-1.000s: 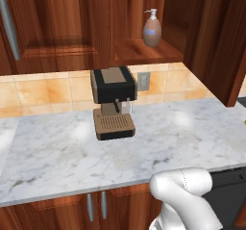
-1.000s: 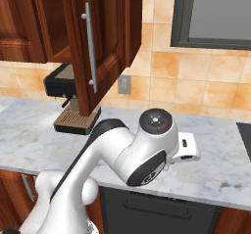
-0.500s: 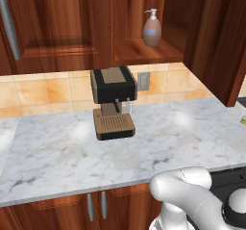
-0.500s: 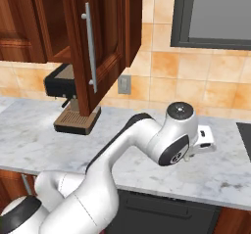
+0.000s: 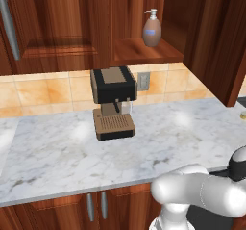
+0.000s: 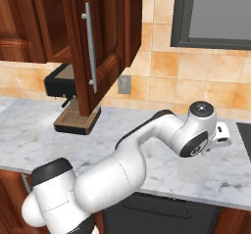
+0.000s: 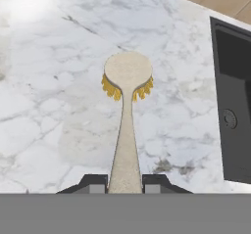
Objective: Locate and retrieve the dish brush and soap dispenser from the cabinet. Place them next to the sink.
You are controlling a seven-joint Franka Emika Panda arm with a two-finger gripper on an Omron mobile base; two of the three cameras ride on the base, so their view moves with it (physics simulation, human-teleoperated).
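- Pincer [image 7: 125, 179] first: in the hand view your two small dark finger tips sit tight on either side of the slim whitish handle of the dish brush [image 7: 126, 105], so you are gripping it by the handle end, with its round pale head and yellow-tan bristles pointing away from the hand.
- Below the brush lies the white, grey-veined marble counter [image 7: 54, 105]; the brush hangs over it, and you cannot tell from this angle whether the bristles touch the stone.
- Just to one side of the brush head is the dark rectangular sink basin [image 7: 235, 105], its round drain visible.
- In the right base view your hand [image 6: 220, 135] reaches out over the counter toward that side, well apart from the dark-and-tan coffee machine [image 5: 113, 104].
- Up in the dark reddish-brown wooden wall cabinet [image 5: 144, 51], door swung open, the rounded brownish-mauve soap dispenser with the blue label and white pump [image 5: 152, 29] stands on the shelf, not yet fetched.
- By the look of it, you are on the placing step for the brush, roughly the task's halfway mark.
- Next, lower the brush onto the bare marble beside the basin rim, keep it out of the basin, part the fingers, then go up for the dispenser.
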